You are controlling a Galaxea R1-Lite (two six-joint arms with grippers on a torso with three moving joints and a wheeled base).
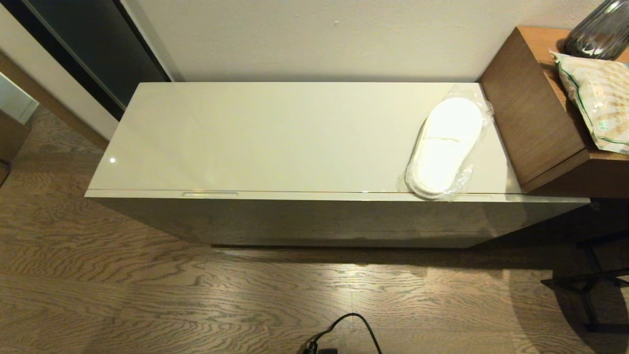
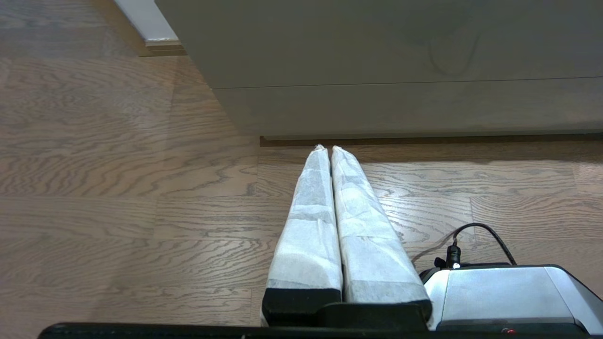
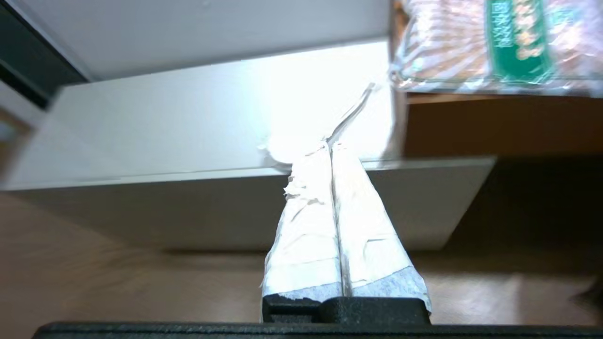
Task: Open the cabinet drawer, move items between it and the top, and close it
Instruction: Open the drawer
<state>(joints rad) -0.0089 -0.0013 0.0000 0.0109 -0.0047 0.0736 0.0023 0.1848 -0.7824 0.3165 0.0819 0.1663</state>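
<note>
Drawer (image 1: 339, 196) sits shut under slippers (image 1: 444, 145) at the top's (image 1: 275, 132) right end, both grippers (image 2: 328, 149) (image 3: 330, 147) closed, empty, low in front.

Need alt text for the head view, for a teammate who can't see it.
A pair of flat white slippers in clear plastic wrap lies at the right end of the glossy cream-white cabinet top, its drawer shut. A brown wooden box stands beside it.

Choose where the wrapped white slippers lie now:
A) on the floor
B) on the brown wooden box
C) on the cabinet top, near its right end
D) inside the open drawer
C: the slippers rest on the cabinet top, beside the wooden box.
</note>
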